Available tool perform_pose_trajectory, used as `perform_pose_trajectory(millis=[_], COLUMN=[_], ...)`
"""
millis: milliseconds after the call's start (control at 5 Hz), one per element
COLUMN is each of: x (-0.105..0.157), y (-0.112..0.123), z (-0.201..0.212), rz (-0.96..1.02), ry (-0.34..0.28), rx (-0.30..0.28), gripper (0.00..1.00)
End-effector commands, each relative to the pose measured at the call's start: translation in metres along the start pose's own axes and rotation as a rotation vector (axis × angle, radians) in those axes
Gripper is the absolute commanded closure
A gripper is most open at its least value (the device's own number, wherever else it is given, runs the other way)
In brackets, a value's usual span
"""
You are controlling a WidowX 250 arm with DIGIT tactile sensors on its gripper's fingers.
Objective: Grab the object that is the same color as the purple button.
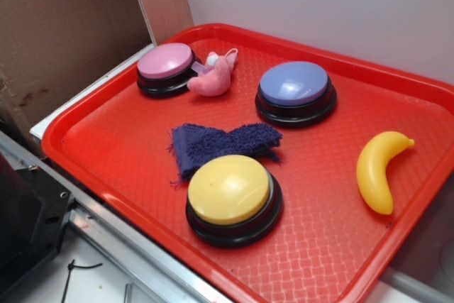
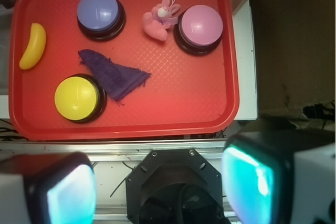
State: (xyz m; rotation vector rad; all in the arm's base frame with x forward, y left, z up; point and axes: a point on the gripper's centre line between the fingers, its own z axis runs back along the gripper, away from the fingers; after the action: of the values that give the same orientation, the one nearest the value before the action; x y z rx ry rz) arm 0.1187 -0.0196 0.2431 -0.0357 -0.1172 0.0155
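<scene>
Still approach stage: gripper (image 2: 160, 182) high above tray (image 2: 210, 103), fingers (image 2: 71, 192) spread, empty. Next: drop onto purple rag (image 2: 115, 74) beside yellow btn (image 2: 77, 97).

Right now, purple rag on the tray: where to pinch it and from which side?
Take the rag from straight above at its wide, bunched end, the end away from the banana. It lies rumpled on the tray, with folds standing up to grab. One long side sits beside the yellow button; the wide end has bare tray beyond it. The gripper is open and well clear.
</scene>
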Motion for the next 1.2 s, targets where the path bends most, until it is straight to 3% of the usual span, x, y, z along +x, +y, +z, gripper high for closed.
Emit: perform_pose_trajectory(millis=[0,400,600,1000], x=[0.0,0.023,0.034,0.067], y=[0.0,-0.008,-0.011,-0.019], z=[0.0,-0.048,-0.078,-0.149], rz=[0.0,-0.43,-0.68,-1.12], ry=[0.0,-0.101,-0.188,-0.282], rx=[0.0,-0.057,-0.088,-0.268], gripper=[0.0,0.0,0.0,0.0])
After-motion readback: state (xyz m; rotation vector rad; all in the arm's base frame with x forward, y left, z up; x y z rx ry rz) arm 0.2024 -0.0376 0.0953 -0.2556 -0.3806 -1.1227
